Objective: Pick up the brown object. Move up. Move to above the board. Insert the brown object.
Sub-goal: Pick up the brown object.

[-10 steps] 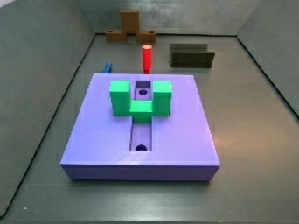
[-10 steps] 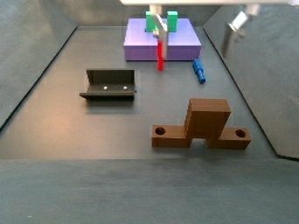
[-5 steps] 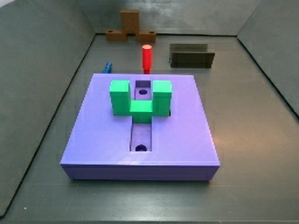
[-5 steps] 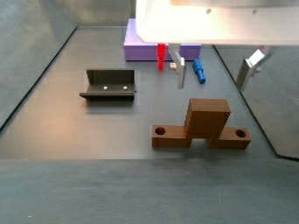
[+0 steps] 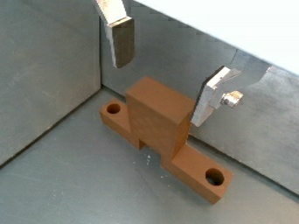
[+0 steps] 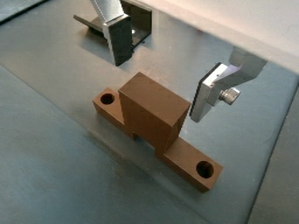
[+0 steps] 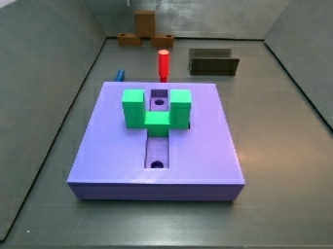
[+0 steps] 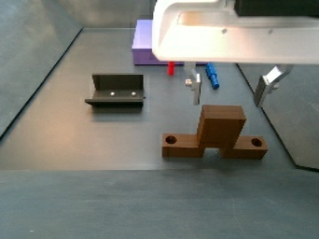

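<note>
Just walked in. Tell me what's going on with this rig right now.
The arm's end effector hangs open above the brown object, one finger on each side of its raised block, touching nothing. The piece sits on the floor, not gripped. The board with its green block lies across the workspace, its groove partly filled by that block. A dark open-box piece and a red cylinder stand untouched.

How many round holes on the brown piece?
2 visible: one in each end of the brown piece's low bar, either side of its tall block. The open claw hovers above.
</note>
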